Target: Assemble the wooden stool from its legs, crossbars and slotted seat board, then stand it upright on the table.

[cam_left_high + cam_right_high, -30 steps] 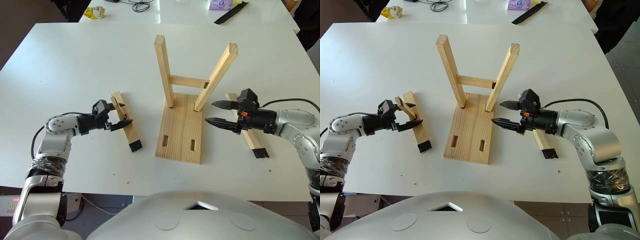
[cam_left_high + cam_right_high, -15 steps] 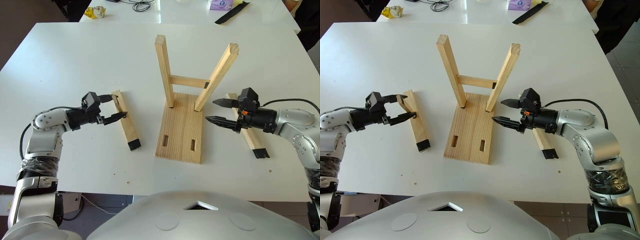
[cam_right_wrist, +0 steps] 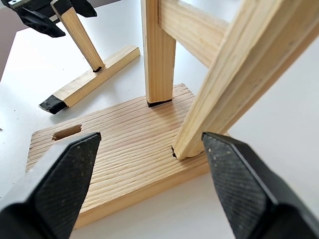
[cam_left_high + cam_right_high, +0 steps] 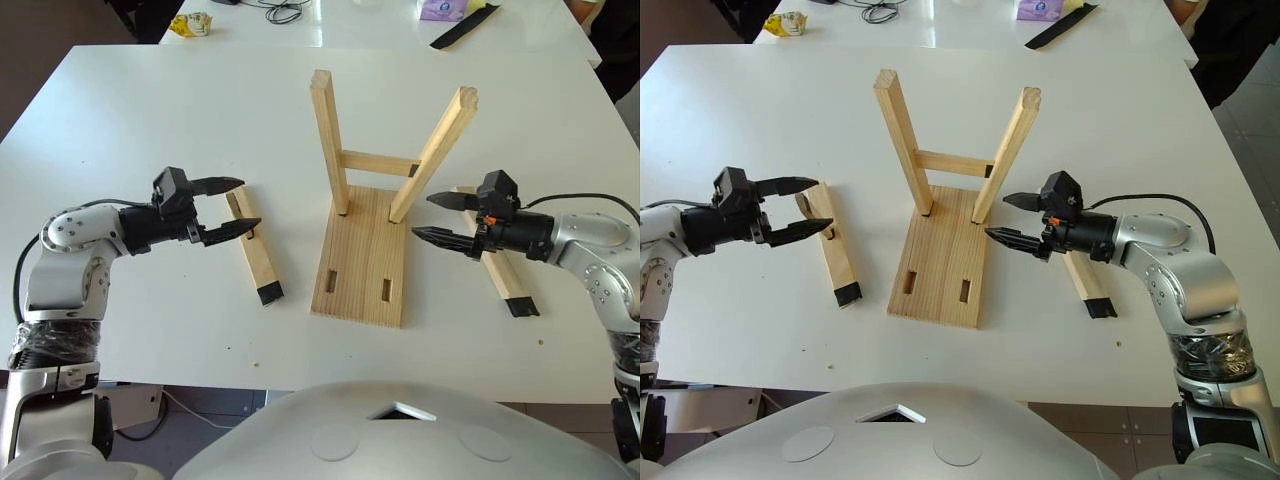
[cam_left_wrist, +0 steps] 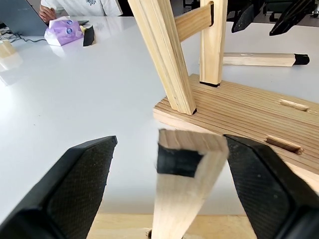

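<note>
The slotted seat board (image 4: 358, 262) lies flat on the white table, with two legs (image 4: 328, 140) and a crossbar (image 4: 375, 162) standing in its far end. A loose leg (image 4: 252, 252) lies to its left with a short bar (image 5: 185, 158) sticking up from it. My left gripper (image 4: 250, 202) is open, and its fingers straddle that bar's black-tipped end without closing on it. Another loose leg (image 4: 497, 268) lies to the board's right, under my right arm. My right gripper (image 4: 424, 218) is open and holds nothing, just right of the nearer standing leg's base (image 3: 187, 144).
Two free slots (image 4: 330, 283) show near the board's front end. A second table behind holds a yellow packet (image 4: 190, 22), a purple pack (image 4: 440, 9) and a black strap (image 4: 463, 26). Bare white tabletop (image 4: 150, 110) surrounds the parts.
My left gripper has drawn back to the left, lifted a little and opened wider around the upright bar. The right gripper has barely shifted. The wooden parts lie as before.
</note>
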Motion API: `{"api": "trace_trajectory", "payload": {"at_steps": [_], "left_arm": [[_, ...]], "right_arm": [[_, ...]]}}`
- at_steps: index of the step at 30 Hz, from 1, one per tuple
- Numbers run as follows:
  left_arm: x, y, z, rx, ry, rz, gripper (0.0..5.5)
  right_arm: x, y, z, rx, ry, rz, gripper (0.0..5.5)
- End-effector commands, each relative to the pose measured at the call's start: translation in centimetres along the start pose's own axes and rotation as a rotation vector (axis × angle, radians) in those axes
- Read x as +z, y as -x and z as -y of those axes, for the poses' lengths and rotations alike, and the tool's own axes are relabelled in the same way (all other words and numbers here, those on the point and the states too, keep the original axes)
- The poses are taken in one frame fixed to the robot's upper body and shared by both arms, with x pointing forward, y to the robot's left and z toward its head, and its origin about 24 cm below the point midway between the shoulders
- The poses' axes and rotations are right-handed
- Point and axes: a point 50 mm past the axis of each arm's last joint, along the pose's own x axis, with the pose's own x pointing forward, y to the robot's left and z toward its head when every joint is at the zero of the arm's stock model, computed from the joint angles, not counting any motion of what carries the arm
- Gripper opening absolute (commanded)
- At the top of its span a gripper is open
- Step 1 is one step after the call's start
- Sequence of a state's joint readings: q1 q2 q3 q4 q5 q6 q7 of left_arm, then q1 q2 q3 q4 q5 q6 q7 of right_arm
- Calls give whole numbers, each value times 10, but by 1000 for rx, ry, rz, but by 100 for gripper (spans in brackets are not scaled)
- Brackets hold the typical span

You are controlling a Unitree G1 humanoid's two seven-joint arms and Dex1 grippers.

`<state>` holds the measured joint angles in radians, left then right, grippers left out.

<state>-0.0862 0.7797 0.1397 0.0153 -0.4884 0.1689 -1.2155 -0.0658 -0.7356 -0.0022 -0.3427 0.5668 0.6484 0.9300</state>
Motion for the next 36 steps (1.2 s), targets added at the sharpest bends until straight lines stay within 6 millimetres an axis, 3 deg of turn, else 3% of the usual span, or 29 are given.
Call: {"api": "trace_trajectory", "payload": {"at_steps": [1, 9, 10, 19, 25, 36], "left_arm": [[11, 2, -1, -5, -23, 14, 391], [54, -7, 3, -69, -63, 156, 391], [57, -9, 4, -69, -75, 168, 372], [66, -31, -1, -13, -111, 228, 232], [70, -52, 4, 36, -135, 251, 228], [77, -49, 6, -3, -119, 244, 228]], "right_arm": [[2, -2, 1, -7, 19, 5, 373], [1, -1, 2, -12, 26, 9, 373], [1, -2, 2, -12, 26, 10, 373], [2, -9, 3, -15, 37, 23, 373], [0, -13, 0, -15, 44, 31, 373], [0, -13, -1, -23, 45, 38, 373]]}}
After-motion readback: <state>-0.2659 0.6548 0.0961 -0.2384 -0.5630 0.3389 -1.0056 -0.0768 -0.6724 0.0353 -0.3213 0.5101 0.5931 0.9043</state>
